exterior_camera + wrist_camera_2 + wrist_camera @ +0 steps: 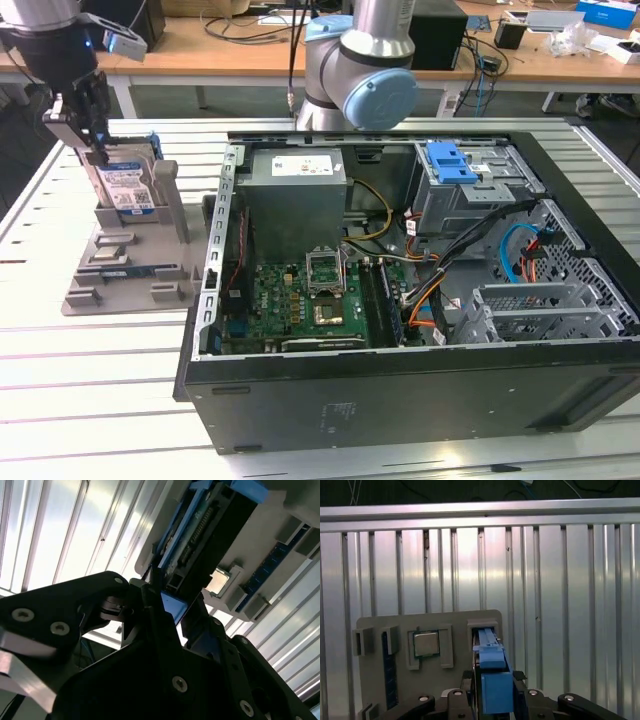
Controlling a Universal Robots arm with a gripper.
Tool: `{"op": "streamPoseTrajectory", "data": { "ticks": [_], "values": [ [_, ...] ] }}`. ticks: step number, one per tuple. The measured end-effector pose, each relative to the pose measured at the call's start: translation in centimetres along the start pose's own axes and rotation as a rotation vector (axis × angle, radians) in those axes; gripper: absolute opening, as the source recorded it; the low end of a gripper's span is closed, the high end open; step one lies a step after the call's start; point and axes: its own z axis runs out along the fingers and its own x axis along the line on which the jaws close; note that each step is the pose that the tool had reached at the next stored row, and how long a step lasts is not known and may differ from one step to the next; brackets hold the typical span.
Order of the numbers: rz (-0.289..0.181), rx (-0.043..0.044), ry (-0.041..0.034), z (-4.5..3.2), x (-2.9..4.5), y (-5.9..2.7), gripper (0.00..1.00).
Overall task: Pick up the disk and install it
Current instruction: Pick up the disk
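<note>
The disk (128, 188), silver with a white-and-blue label and a blue carrier, stands on edge in a slot of a grey holder (130, 270) at the exterior view's left, outside the computer case. My gripper (95, 155) comes down on the disk's top edge. In the first wrist view the blue carrier edge of the disk (492, 655) lies between the black fingers (520, 692), which press its two sides. In the second wrist view my gripper (172, 607) clamps the blue end of the disk (210, 530).
The open computer case (400, 400) lies at the exterior view's middle and right. Inside are a grey drive bay (470, 190) with a blue latch bracket (450, 160), a motherboard (310, 300) and cables. The holder also carries a processor chip (426, 644) and a memory stick (391, 670).
</note>
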Motion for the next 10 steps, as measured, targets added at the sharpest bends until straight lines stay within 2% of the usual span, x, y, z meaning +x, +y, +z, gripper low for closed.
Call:
{"op": "streamPoseTrajectory", "data": {
  "ticks": [2, 5, 10],
  "values": [
    [0.000, 0.0000, -0.0001, 0.63, 0.13, 0.00, 0.42],
    [0.000, 0.0000, -0.0001, 1.07, 0.16, 0.00, 0.42],
    [0.000, -0.0001, 0.0000, 1.15, 0.16, 0.00, 0.42]
  ]
}}
